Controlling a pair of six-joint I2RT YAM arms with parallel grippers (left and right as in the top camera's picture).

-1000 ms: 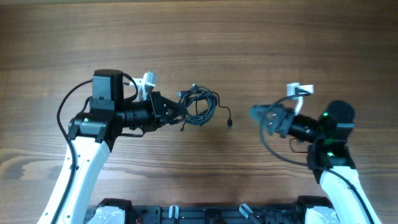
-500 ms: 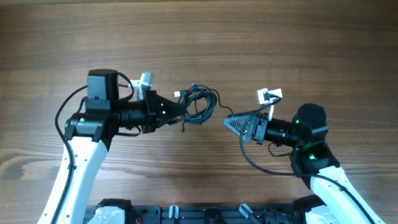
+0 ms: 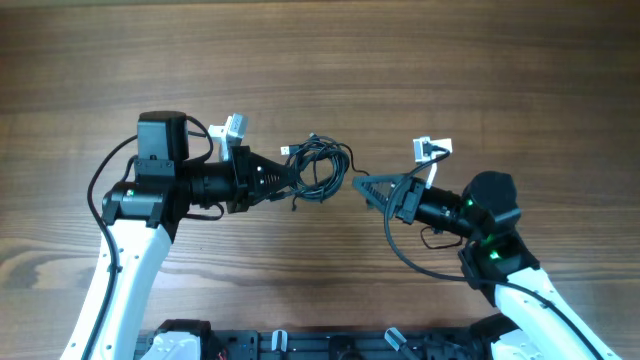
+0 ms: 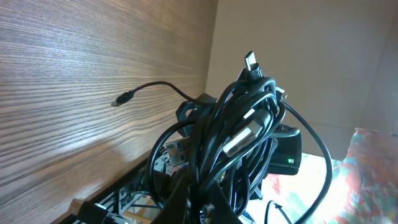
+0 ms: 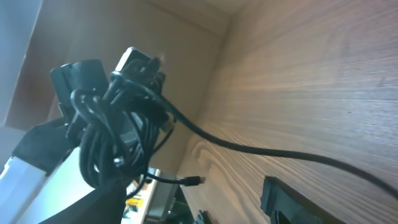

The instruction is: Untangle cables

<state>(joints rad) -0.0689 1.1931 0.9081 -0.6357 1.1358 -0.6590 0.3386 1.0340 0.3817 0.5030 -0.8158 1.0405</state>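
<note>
Fingers of the left gripper [image 3: 291, 177] pinch the cables [image 3: 320, 168], a tight black bunch of loops at the middle of the table [image 3: 500, 60], its length running toward the right edge. One strand [image 5: 249, 148] trails on to the right gripper [image 3: 356, 182]; whether those fingers grip it cannot be told. A pale plug [image 4: 239, 138] shows within the bunch.

left pincer [image 3: 291, 179] clamped, right pincer [image 3: 359, 185] angled inward
</note>
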